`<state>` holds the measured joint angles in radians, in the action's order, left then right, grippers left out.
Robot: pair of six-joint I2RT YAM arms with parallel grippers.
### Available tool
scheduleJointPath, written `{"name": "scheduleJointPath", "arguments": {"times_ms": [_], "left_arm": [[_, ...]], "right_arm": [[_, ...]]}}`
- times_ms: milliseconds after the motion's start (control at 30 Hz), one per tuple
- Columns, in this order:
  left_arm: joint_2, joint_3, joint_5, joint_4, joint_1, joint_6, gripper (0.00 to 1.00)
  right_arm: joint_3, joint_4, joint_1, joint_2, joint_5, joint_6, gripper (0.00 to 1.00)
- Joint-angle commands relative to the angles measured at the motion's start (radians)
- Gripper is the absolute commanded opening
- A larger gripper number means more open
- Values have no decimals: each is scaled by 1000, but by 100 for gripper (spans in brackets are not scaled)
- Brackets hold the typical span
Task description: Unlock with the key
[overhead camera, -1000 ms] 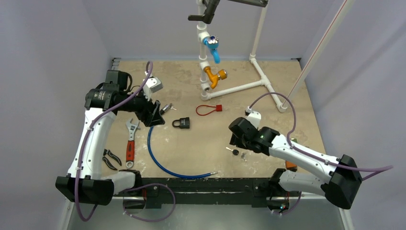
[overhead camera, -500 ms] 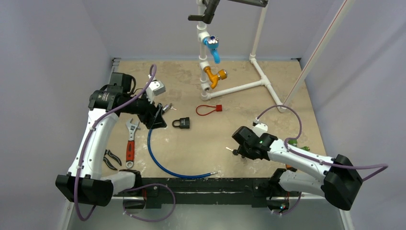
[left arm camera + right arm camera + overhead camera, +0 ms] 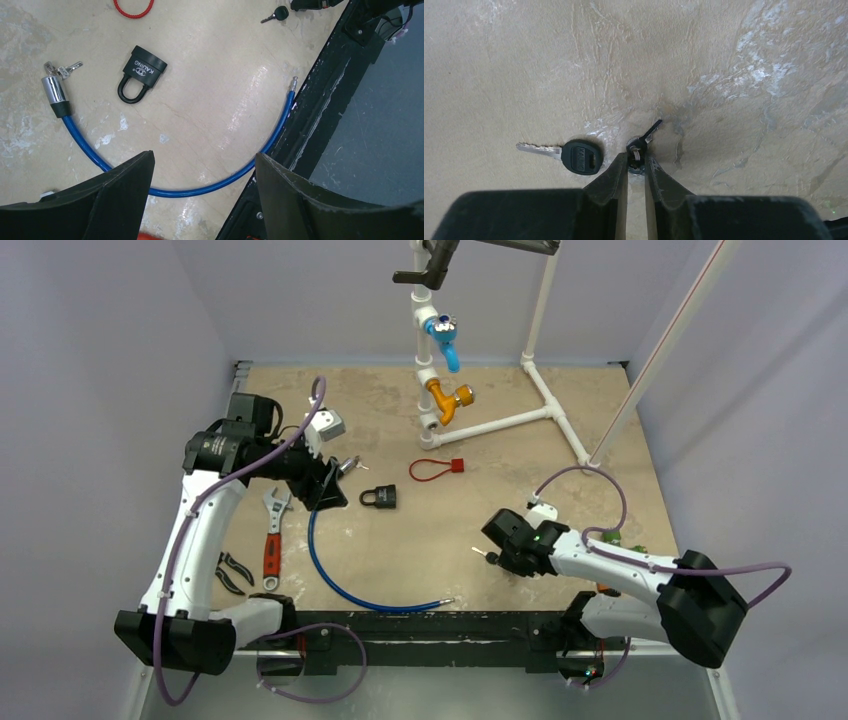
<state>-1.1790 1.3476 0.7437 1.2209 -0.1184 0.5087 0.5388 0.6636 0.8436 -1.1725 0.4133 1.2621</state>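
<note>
Since a second ago our right pincer [image 3: 636, 161] has dropped onto the keys and narrowed its jaws. They now stand at a thin slit, nipping the ring [image 3: 635, 152] at their very tips. A small key [image 3: 652, 130] on the ring sticks out just beyond. A black key [image 3: 580, 157] lies flat just beside the tips, untouched. Our left pincer [image 3: 204, 159] gapes wide and holds nothing. The padlock [image 3: 141, 71] lies beyond its tips, well apart from the right pincer. Only the right wrist view shows the ring; from above, the pincer covers it.
</note>
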Motion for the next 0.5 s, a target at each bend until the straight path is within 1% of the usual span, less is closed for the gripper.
{"name": "scheduleJointPath", "arguments": {"times_ms": [0, 33, 133, 200, 333, 400, 467], "left_arm": [[22, -4, 14, -17, -3, 4, 73], [23, -5, 17, -17, -3, 10, 73], [28, -9, 24, -11, -3, 32, 72], [30, -8, 37, 9, -2, 64, 72], [40, -2, 48, 61, -4, 173, 71], [49, 6, 59, 85, -6, 226, 71], [63, 11, 90, 100, -12, 262, 71]], "right_arm": [[15, -41, -4, -29, 32, 6, 5], [19, -43, -5, -33, 34, -4, 0], [40, -43, -3, -32, 36, -42, 0], [57, -42, -3, -4, 36, -88, 0], [112, -22, -3, 93, 31, -204, 0], [155, -11, -3, 153, 35, -295, 0], [191, -41, -2, 219, -22, -396, 0]]}}
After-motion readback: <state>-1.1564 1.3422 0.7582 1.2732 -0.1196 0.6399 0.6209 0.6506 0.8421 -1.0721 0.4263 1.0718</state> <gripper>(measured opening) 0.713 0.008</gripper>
